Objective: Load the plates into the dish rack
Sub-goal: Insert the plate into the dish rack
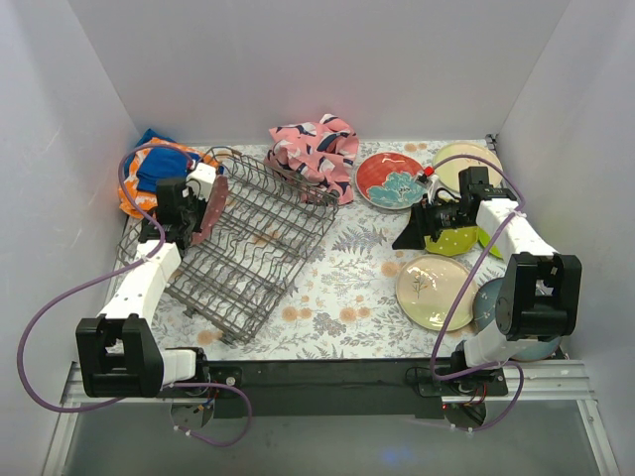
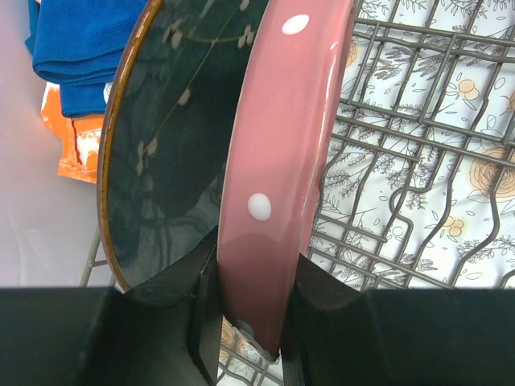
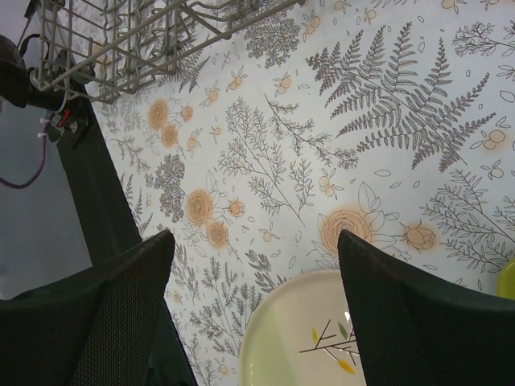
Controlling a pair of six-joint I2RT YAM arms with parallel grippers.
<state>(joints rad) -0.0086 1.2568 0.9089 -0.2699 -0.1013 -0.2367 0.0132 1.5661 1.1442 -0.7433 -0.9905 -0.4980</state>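
Left fingers (image 2: 330,314) tight on pink plate (image 2: 282,161) at dish rack (image 1: 260,253); right fingers (image 3: 418,322) wide

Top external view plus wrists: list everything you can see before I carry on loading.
dish rack: one, grey wire, left of centre, angled
pink plate: one, white-dotted, upright at the rack's far left end
dark plate: one, brown-rimmed, upright beside the pink plate
red plate: one, teal pattern, flat, far middle
cream plate: one, pale, far right
sprig plate: one, cream, near right
green plates: two, one yellow-green, one lime, right of centre, mostly covered from above
blue-grey plate: one, near right, partly behind the right arm
pink cloth: one, patterned, bunched, far middle
blue cloth: one, far left, on something orange
tablecloth: one, white floral
left hand: shut on the pink plate
right hand: open, hovering among the right-side plates
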